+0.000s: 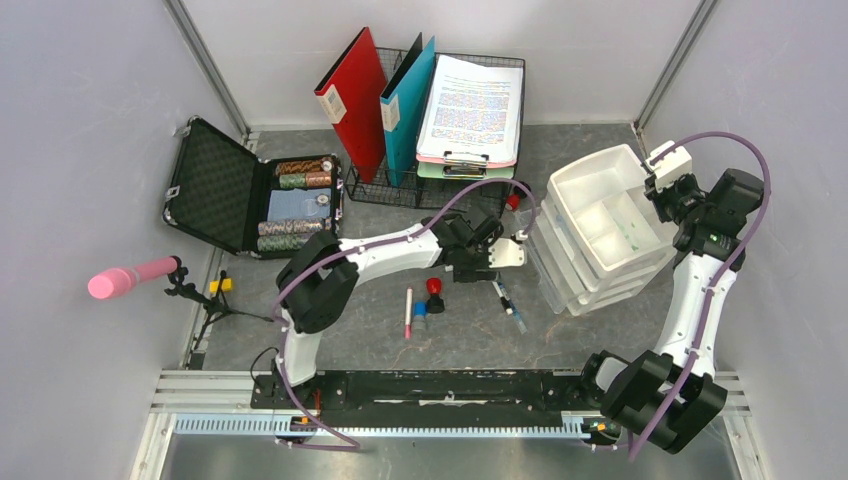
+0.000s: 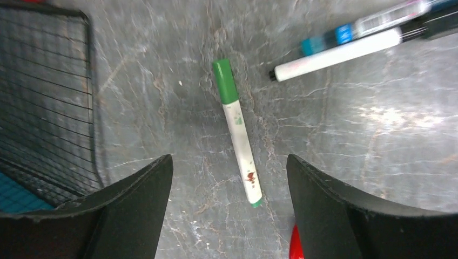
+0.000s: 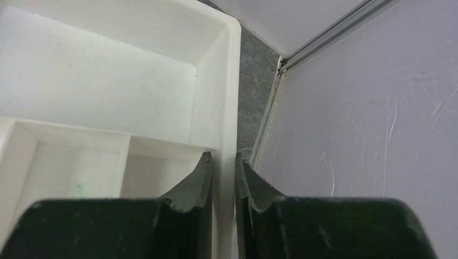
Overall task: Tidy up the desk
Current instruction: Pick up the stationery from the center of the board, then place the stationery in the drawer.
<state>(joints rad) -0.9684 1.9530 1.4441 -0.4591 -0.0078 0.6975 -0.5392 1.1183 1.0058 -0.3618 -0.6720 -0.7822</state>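
We see the left claw (image 2: 229,162) released, fingers spread wide either side of a green-capped marker (image 2: 237,129). The marker lies flat on the tabletop (image 2: 367,140), touching neither finger. Two more markers (image 2: 335,56) lie beyond it, with a wire rack (image 2: 48,86) off to one side. The right claw (image 3: 222,159) is clenched on the side wall of the white compartment tray (image 3: 233,81), near the corner. The tabletop runs under both arms, enclosed by pale grey walls (image 3: 351,135).
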